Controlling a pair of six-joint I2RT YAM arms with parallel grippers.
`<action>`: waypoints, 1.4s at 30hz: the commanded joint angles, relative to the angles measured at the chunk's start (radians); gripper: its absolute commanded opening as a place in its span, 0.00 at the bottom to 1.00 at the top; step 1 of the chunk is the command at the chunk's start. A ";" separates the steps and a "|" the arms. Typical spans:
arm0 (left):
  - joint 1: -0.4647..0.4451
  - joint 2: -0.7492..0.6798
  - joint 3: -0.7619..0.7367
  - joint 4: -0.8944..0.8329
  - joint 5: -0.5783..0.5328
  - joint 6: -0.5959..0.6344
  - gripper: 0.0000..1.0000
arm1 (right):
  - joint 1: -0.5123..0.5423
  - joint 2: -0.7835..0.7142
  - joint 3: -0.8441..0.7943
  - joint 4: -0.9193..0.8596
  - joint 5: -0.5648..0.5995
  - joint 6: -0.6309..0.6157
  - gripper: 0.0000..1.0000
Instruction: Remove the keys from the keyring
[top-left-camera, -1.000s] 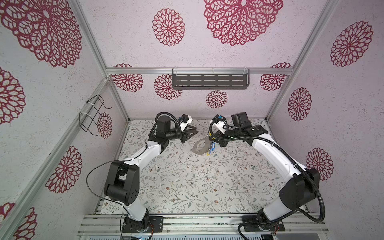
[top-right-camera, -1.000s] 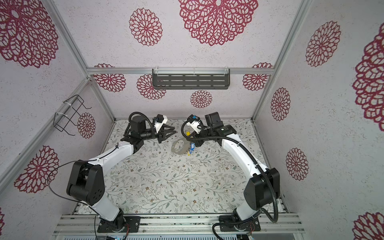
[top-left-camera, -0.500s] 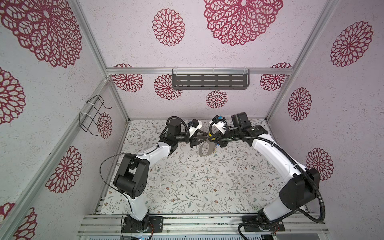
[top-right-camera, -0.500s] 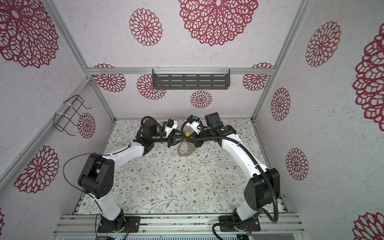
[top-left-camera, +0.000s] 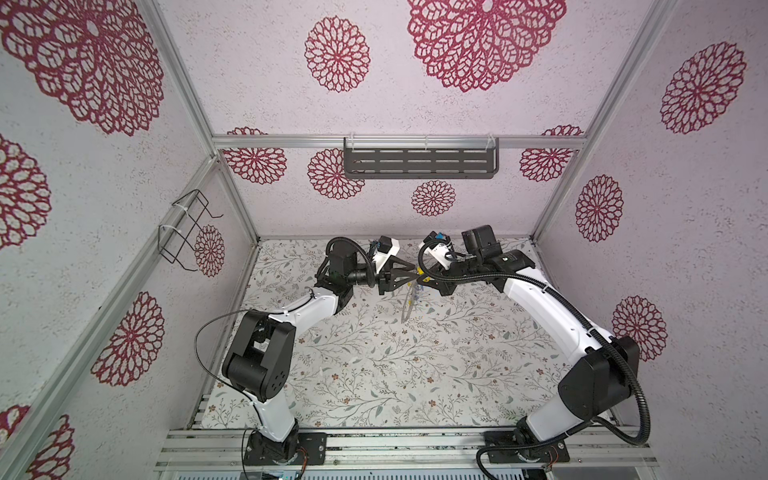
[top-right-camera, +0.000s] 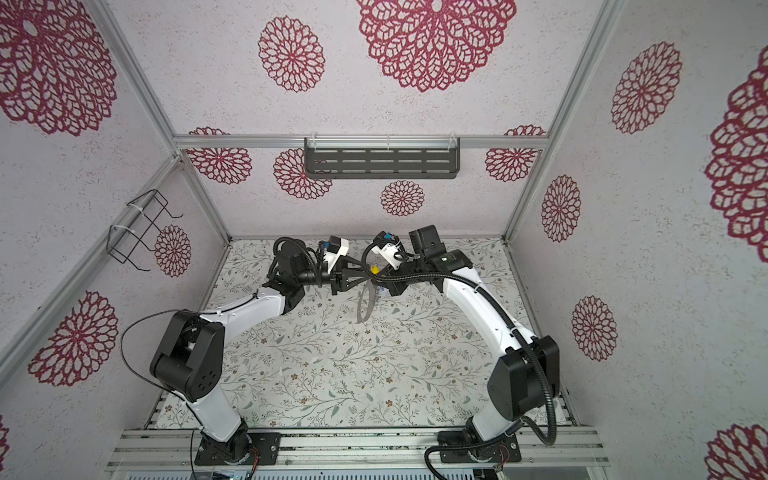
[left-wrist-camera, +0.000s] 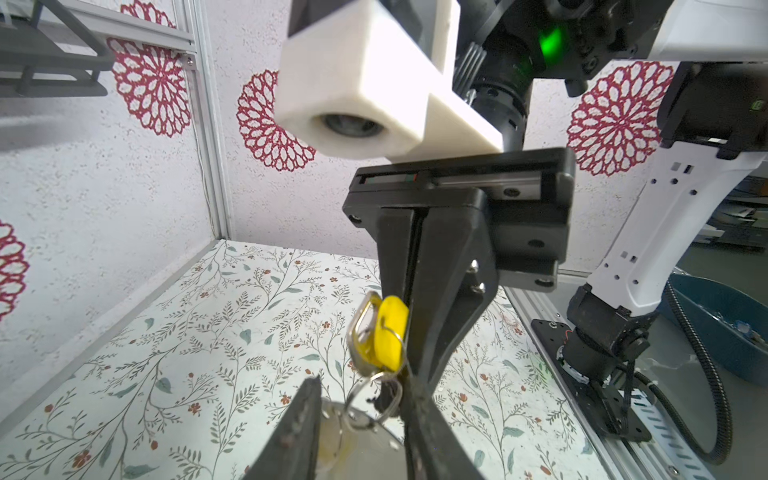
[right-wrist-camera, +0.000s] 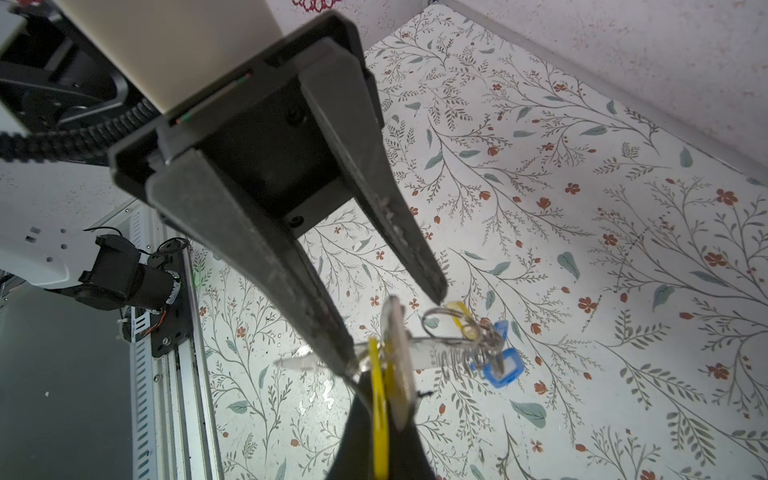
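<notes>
The keyring (top-left-camera: 409, 305) hangs above the table (top-left-camera: 374, 365), edge-on. The right gripper (left-wrist-camera: 415, 353) pinches it tight beside a yellow key (left-wrist-camera: 388, 332). Blue keys (right-wrist-camera: 500, 368) show best in the right wrist view. The left gripper (right-wrist-camera: 393, 330) is half open around them, holding nothing.

**Top views.** Bright, even, diffuse light; source not in view. Shadows under the arms (top-left-camera: 540, 303) on the desk (top-left-camera: 374, 353) are faint and soft. Focus is sharp throughout. Strong wide-angle perspective: the posts (top-left-camera: 178, 79) splay toward the corners.

**Left wrist view.** Well lit. The camera housing (left-wrist-camera: 357, 83) is close and soft-focused. Nearest jaws are blurred. The green lamp (left-wrist-camera: 550, 39) blooms. The keyring (left-wrist-camera: 374, 444) shows a dull sheen. The yellow key (left-wrist-camera: 388, 332) is fairly sharp.

**Right wrist view.** The desk pattern is crisp. Jaws near the lens are blurred. A white glare patch lies on the desk beside the keyring. The blue key (right-wrist-camera: 500, 368) is slightly soft. The floor (right-wrist-camera: 62, 374) beyond the desk is dark.
</notes>
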 joint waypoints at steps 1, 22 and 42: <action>-0.004 -0.026 0.001 0.046 0.041 -0.031 0.39 | 0.009 -0.005 0.034 0.018 -0.026 -0.006 0.00; 0.020 -0.017 -0.001 0.049 0.063 -0.092 0.00 | 0.008 0.006 0.065 -0.005 -0.002 -0.024 0.00; -0.071 -0.180 -0.089 -0.068 -0.474 -0.223 0.00 | 0.018 -0.012 0.019 0.218 0.281 0.203 0.49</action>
